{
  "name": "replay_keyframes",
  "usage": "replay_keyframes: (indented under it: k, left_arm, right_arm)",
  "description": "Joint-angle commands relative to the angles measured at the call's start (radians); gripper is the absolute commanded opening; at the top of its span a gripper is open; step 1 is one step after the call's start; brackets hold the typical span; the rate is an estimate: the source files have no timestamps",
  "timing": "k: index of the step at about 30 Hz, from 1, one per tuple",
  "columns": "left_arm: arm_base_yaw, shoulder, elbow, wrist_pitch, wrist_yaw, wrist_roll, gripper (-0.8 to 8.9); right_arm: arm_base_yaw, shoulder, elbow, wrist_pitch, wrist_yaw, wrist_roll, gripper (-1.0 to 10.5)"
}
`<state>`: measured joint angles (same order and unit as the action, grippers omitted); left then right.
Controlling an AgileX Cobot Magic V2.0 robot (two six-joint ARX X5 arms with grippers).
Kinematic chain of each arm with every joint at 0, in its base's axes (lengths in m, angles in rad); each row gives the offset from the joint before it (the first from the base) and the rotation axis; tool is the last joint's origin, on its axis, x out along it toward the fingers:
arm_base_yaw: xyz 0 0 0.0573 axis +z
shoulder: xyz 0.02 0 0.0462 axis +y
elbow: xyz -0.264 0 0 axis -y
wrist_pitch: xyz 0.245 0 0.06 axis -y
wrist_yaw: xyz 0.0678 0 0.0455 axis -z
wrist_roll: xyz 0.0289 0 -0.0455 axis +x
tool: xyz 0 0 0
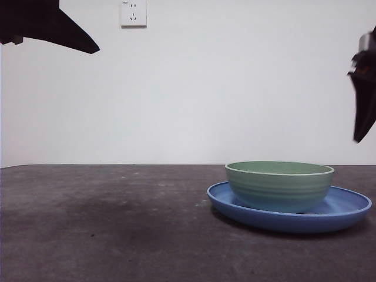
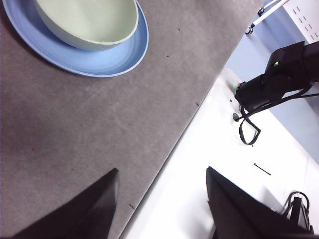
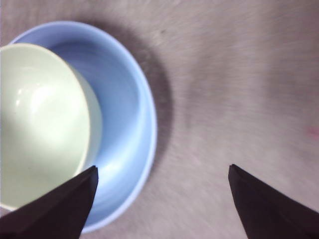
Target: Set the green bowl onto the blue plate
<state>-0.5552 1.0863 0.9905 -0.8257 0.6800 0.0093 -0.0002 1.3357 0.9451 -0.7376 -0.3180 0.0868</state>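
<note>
The right pincer (image 3: 162, 199) hangs spread and empty above the worktop (image 1: 106, 223), judged clear of the load because the green bowl (image 1: 279, 185) already sits inside the blue plate (image 1: 346, 208), off-centre toward the plate's 9 o'clock in the front view. The left pincer (image 2: 162, 204), also spread, waits over the worktop's edge. A wall socket (image 1: 133, 13) sits at 11 o'clock. Nothing blocks either arm.
</note>
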Motion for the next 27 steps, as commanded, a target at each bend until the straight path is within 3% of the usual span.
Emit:
replay_keyframes:
  k: [1, 3, 16, 21, 27]
  left_arm:
    - [-0.008, 0.005, 0.009, 0.011, 0.006, 0.01, 2.81]
    - [-0.008, 0.005, 0.009, 0.011, 0.006, 0.01, 2.81]
    - [-0.008, 0.005, 0.009, 0.011, 0.006, 0.009, 2.81]
    - [-0.008, 0.005, 0.009, 0.011, 0.006, 0.009, 2.81]
    - [-0.008, 0.005, 0.009, 0.011, 0.006, 0.009, 2.81]
  right_arm:
    - [0.002, 0.055, 0.003, 0.039, -0.026, -0.021, 3.6]
    - [0.003, 0.089, 0.003, 0.061, -0.026, -0.021, 3.1]
    - [0.007, 0.261, 0.003, 0.161, -0.128, -0.042, 2.7]
    - [0.01, 0.292, 0.003, 0.18, -0.13, -0.042, 1.7]
    - [0.011, 0.317, 0.003, 0.19, -0.139, -0.043, 1.6]
